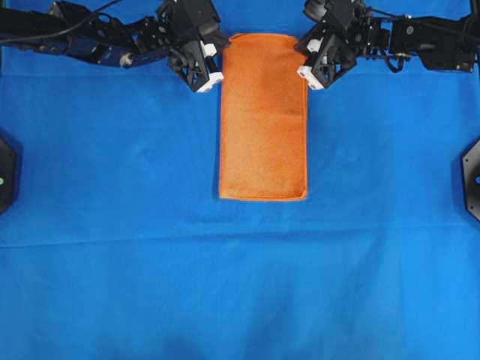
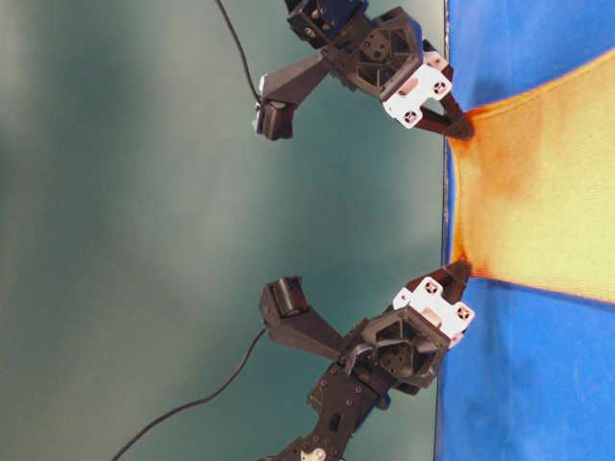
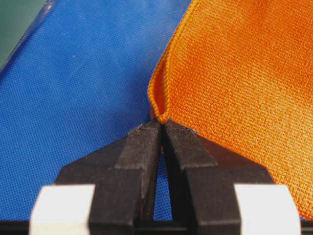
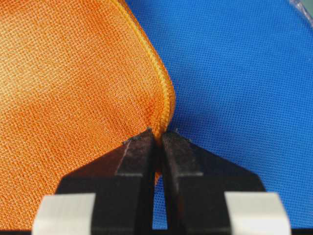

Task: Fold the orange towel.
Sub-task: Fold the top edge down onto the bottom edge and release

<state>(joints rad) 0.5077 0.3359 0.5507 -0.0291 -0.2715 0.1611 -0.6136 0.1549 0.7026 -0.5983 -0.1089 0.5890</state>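
I have the left gripper (image 3: 161, 125) and right gripper (image 4: 157, 133) each clenched on a far corner of the orange towel (image 1: 262, 120). Lifted taut between them, that edge can fold evenly.

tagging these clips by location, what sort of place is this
Likely a robotics lab bench for cloth-handling trials, not a home. A blue cloth covers the whole table, the left gripper and right gripper each pinch a corner of the orange towel, and a plain teal backdrop stands behind.
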